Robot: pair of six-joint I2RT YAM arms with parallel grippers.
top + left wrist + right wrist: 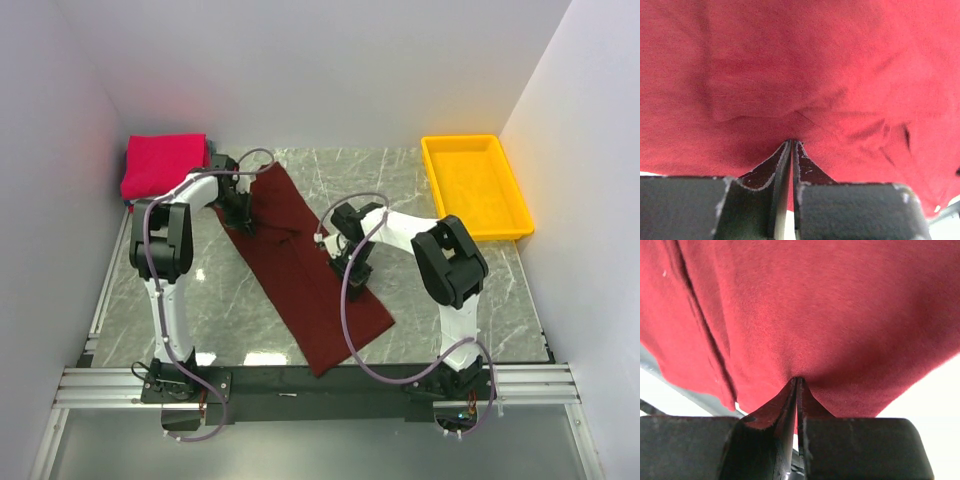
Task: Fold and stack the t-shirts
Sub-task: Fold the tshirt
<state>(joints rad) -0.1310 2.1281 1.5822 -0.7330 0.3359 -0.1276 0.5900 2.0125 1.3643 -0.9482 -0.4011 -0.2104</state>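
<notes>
The dark maroon t-shirt [305,270] lies as a long folded strip running diagonally from back left to front right on the marble table. My left gripper [246,225] sits at the strip's left edge near its far end, shut on a pinch of the cloth [800,75]. At the strip's right edge near the middle, my right gripper [352,270] is also shut on the cloth [830,315]. In both wrist views the fabric bunches into the closed fingertips [805,167] [812,407]. The pinkish-red t-shirt [163,165] rests folded at the back left corner.
A yellow plastic tray [475,185] stands at the back right. White walls close in the table on the left, back and right. The metal rail [320,385] with both arm bases runs along the near edge.
</notes>
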